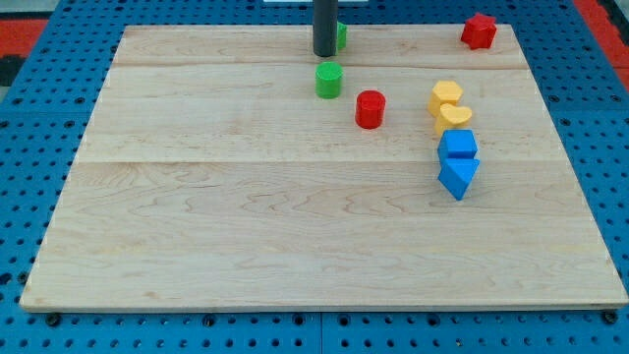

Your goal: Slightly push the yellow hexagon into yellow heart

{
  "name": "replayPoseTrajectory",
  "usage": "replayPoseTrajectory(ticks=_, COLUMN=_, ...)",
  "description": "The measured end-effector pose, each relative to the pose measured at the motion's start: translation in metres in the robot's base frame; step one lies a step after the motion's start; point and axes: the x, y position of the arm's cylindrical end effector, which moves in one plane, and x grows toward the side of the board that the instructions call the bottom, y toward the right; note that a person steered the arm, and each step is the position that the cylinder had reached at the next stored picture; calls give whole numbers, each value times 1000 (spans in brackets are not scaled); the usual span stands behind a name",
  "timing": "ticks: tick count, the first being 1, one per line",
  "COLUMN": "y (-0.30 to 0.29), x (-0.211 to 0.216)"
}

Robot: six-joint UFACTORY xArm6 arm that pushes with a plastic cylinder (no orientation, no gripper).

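No jaws on this rig, so nothing open, shut or held, just a rod; my tip (324, 53) sits at the table's (246, 236) 12 o'clock edge, touching or just beside a green block (340, 37) mostly hidden behind the rod, shape can't tell.

Yellow hexagon (445, 95) is over at approx 2 o'clock of the table centre, w/ yellow heart (454, 118) right at its 6 o'clock; they look touching or nearly so. Probably why only a slight push is asked: gap's almost nil.

Below the heart, same column: blue block (458, 146), then a blue triangle-ish block (458, 177), so a hard shove would likely chain thru all of them.

Green cylinder (328, 80) and red cylinder (370, 108) lie btwn tip and hexagon; red block (480, 30) at far 1 o'clock corner.

My guess: tip needs to get round to hexagon's 12 o'clock side, clear of the cylinders, then nudge toward 6
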Motion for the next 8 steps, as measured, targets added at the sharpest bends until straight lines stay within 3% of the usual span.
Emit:
replayPoseTrajectory(ticks=2, y=20, x=14)
replayPoseTrajectory(ticks=5, y=133, x=27)
replayPoseTrajectory(ticks=8, y=173, x=94)
